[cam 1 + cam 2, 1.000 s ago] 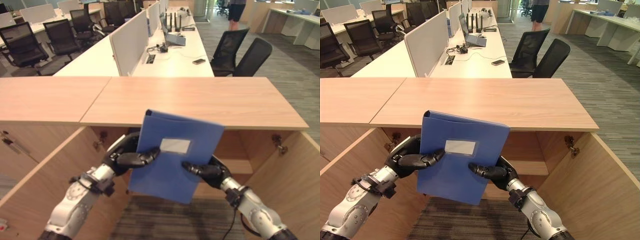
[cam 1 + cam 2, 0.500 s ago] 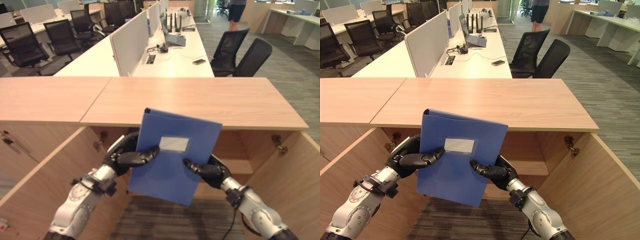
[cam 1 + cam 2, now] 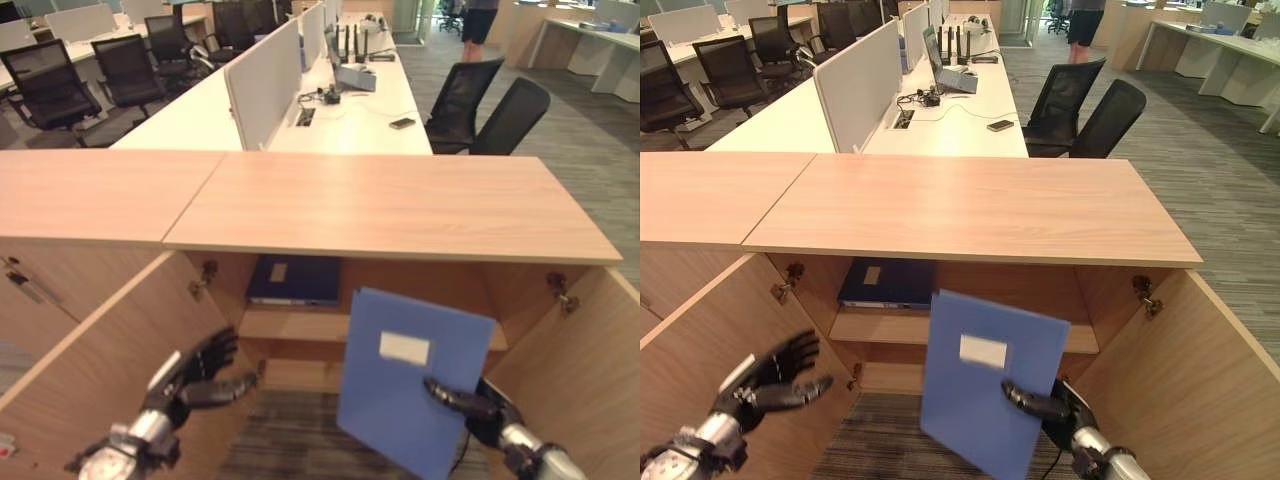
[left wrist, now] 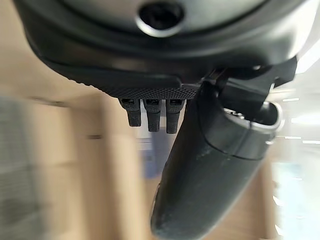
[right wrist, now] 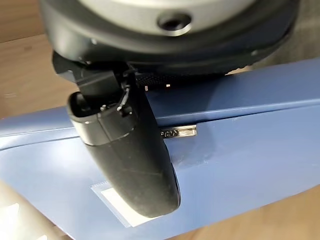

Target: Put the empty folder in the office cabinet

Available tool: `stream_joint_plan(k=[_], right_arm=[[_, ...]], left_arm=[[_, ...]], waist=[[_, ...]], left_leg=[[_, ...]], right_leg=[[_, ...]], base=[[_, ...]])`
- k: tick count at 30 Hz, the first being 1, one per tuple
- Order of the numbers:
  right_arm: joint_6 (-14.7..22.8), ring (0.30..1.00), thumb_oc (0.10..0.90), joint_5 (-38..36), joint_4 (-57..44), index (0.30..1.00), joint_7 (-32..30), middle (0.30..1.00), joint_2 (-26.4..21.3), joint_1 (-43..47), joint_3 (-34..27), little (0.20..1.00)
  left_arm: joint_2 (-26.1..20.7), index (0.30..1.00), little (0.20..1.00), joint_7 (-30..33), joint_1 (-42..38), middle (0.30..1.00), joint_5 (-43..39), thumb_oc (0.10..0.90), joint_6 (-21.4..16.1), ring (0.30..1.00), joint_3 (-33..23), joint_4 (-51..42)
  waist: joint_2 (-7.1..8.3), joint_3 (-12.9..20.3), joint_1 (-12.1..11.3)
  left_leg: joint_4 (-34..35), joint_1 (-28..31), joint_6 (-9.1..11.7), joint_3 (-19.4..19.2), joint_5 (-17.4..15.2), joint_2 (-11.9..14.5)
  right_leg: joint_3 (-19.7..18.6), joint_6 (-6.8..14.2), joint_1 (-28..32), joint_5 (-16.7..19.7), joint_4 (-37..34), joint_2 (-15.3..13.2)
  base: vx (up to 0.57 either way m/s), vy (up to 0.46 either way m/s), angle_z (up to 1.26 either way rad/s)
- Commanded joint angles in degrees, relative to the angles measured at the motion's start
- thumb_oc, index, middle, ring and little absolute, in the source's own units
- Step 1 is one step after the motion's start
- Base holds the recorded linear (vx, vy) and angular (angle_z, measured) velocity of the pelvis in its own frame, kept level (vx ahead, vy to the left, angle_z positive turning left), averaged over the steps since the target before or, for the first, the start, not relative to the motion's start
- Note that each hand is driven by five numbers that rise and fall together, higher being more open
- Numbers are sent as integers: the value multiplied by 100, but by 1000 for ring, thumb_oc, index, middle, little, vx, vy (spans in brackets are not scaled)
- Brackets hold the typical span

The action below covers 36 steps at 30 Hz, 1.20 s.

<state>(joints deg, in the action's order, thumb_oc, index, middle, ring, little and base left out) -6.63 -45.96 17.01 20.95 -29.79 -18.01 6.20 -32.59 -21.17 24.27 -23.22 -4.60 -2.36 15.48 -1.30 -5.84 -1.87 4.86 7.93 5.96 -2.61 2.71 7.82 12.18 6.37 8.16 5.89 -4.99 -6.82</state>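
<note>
The left hand had let go and hung with its fingers spread, empty, beside the left door. Only the right hand pinched the blue folder, now lower and further right before the open cabinet.

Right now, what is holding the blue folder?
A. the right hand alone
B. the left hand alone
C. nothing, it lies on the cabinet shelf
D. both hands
A: the right hand pinches the folder in front of the open cabinet, while the left hand is open and apart from it.
</note>
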Motion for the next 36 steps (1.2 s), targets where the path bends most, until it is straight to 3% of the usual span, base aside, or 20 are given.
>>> stream_joint_plan(k=[1, 5, 6, 8, 12, 14, 15, 17, 20, 21, 23, 24, 26, 30, 36], right_arm=[[269, 300, 400, -93, -349, 300, 529, 300, 384, 970, 246, 300], [347, 300, 400, -121, 423, 300, 226, 300, 741, 1077, 261, 300], [531, 300, 400, -574, 1058, 300, -160, 300, 1186, 1380, 105, 300], [779, 300, 400, -1015, 1492, 300, -534, 300, 1530, 1668, -78, 300], [1176, 300, 400, -1759, 1934, 300, -1050, 300, 1783, 2358, -379, 300], [1543, 300, 400, -2275, 2511, 300, -1386, 300, 1897, 3145, -655, 300], [1909, 300, 400, -2836, 3089, 300, -1756, 300, 1819, 4061, -1079, 300], [2276, 300, 400, -3461, 3739, 300, -2058, 300, 1430, 5152, -1712, 300], [2596, 300, 400, -4086, 4485, 300, -2364, 300, 755, 6228, -2274, 300], [2585, 300, 400, -4105, 4551, 300, -2351, 300, 695, 6293, -2289, 300], [2631, 300, 400, -4213, 4974, 300, -2559, 300, 188, 6711, -2404, 300], [2619, 300, 400, -4264, 5307, 300, -2683, 300, -318, 6958, -2470, 300], [2614, 300, 400, -4227, 5475, 300, -2786, 300, -638, 7153, -2428, 300], [2607, 300, 400, -4271, 5597, 300, -2890, 300, -996, 7543, -2324, 300], [2673, 300, 400, -4304, 5618, 300, -3013, 300, -1207, 8101, -2070, 300]], left_arm=[[-193, 900, 900, -162, -793, 900, 800, 800, -481, 900, 171, -288], [30, 900, 900, -101, -752, 900, 1417, 800, -422, 900, 653, 673], [272, 900, 900, 83, -870, 900, 1663, 800, -348, 900, 949, 1392], [517, 900, 900, 322, -1029, 900, 1911, 800, -362, 900, 1210, 2064], [826, 900, 900, 633, -1326, 900, 1968, 800, -347, 900, 1574, 2894], [984, 900, 900, 817, -1526, 900, 1913, 800, -348, 900, 1840, 3260], [1018, 900, 900, 972, -1692, 900, 1772, 800, -352, 900, 2104, 3354], [967, 900, 900, 1049, -1916, 900, 1600, 800, -360, 900, 2377, 3414], [826, 900, 900, 1084, -2185, 900, 1488, 800, -363, 900, 2718, 3349], [826, 900, 900, 1082, -2229, 900, 1479, 800, -356, 900, 2740, 3340], [701, 900, 900, 1067, -2254, 900, 1450, 800, -362, 900, 2835, 3257], [594, 900, 900, 1033, -2265, 900, 1341, 800, -357, 900, 2883, 3199], [512, 900, 900, 1021, -2289, 900, 1302, 800, -358, 900, 2917, 3160], [372, 900, 900, 983, -2269, 900, 1337, 800, -379, 900, 3064, 3030], [240, 900, 900, 1023, -2210, 900, 1162, 800, -390, 900, 3094, 2892]], waist=[[142, 54, -37], [114, 33, -48], [88, 20, -54], [57, -17, -72], [-3, -139, -149], [-62, -259, -258], [-145, -425, -394], [-292, -648, -530], [-490, -859, -697], [-494, -849, -713], [-578, -848, -817], [-637, -808, -909], [-700, -808, -944], [-840, -855, -1031], [-1044, -998, -1140]], left_leg=[[14, 59, 53, -42, -339, -61], [14, 2, 42, -22, -330, -69], [14, -27, 37, -7, -313, -72], [14, -46, 37, -1, -311, -67], [14, -176, 50, 37, -285, -64], [14, -334, 50, 111, -242, -71], [-4, -546, 41, 204, -178, -88], [-64, -839, 26, 324, -104, -103], [-344, -1357, -3, 488, -57, -111], [-390, -1436, -4, 506, -67, -121], [-488, -1684, -1, 601, -48, -140], [-500, -1843, 28, 685, -66, -158], [-482, -1919, 44, 732, -45, -172], [-523, -2065, 61, 760, -55, -195], [-1131, -2614, 71, 746, -243, -321]], right_leg=[[33, 231, 153, -662, 183, -201], [65, 229, 115, -675, 192, -190], [75, 225, 99, -681, 203, -184], [97, 221, 74, -692, 209, -176], [124, 221, -25, -701, 198, -156], [161, 219, -154, -715, 230, -155], [224, 212, -370, -744, 348, -155], [286, 205, -701, -818, 628, -204], [358, 185, -1282, -956, 1224, -355], [364, 185, -1363, -984, 1293, -374], [440, 199, -1565, -1056, 1478, -458], [524, 229, -1674, -1186, 1584, -528], [568, 244, -1760, -1218, 1626, -561], [563, 253, -1897, -1282, 1723, -623], [384, 198, -2449, -1449, 2282, -747]], base=[[-33, 10, 1], [-22, 5, 12], [2, 1, 16], [2, -2, 8], [-16, -5, 3], [-132, -23, 13], [-189, -25, 15], [-210, -1, 22], [-151, 28, 45], [-96, 25, 21], [20, -10, 26], [32, -19, 37], [27, -20, 31], [29, -17, 13], [-1, -1, 1]])
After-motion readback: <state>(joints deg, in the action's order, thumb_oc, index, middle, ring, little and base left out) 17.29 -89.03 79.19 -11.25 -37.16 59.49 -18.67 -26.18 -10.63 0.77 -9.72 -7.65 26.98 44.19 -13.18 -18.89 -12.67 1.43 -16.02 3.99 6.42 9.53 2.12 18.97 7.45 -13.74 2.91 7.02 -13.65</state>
